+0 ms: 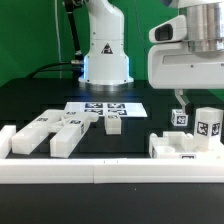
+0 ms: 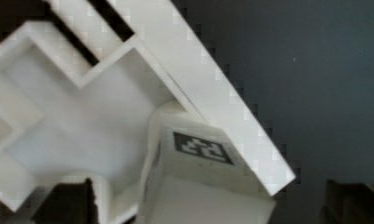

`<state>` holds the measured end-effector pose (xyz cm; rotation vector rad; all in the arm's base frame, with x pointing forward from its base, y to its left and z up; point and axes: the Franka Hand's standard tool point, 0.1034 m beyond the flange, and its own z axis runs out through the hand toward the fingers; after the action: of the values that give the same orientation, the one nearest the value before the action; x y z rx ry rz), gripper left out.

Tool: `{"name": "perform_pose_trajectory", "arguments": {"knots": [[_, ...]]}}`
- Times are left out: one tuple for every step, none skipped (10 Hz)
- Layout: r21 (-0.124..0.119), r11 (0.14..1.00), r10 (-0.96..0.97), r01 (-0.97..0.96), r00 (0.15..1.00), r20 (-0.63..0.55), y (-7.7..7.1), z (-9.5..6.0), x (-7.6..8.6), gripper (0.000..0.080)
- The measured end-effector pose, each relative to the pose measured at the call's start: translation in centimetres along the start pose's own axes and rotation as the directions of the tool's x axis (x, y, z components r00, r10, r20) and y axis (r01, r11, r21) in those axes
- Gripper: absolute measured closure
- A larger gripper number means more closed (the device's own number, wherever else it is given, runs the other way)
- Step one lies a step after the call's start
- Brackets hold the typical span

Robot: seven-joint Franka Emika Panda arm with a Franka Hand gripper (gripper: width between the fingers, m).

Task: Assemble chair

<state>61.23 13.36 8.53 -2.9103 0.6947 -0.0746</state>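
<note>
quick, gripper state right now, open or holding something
gripper: open. It sits right over the tagged chair piece, with the fingertips apart, not gripping.

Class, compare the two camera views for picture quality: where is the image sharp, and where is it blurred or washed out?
Exterior view: evenly lit, with the white chair pieces crisp against the black table and the marker board showing clear tag patterns. Wrist view: the chair pieces fill the frame close up, soft-edged and pale, and the tag on one is smeared.
</note>
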Motion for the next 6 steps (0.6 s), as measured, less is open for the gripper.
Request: {"name": "perform_pose_trajectory", "arguments": {"knots": [[0.000,0.993,-0.122,0.122,0.993,0.001,0.08,0.05,0.03,0.0152],[-0.001,0.980,-0.201,0.201,0.980,0.001,0.11,0.04,0.05,0.0152],[-0.004,0.955,-0.295,0.295,0.955,0.001,0.12,0.04,0.06,0.0152],[-0.011,0.928,-0.373,0.373,0.928,0.000,0.15,0.04,0.08,0.0150],[-0.019,0.883,-0.468,0.468,0.884,0.000,0.24,0.03,0.15,0.0150],[-0.023,0.845,-0.535,0.535,0.845,0.001,0.30,0.02,0.20,0.0150]]}}
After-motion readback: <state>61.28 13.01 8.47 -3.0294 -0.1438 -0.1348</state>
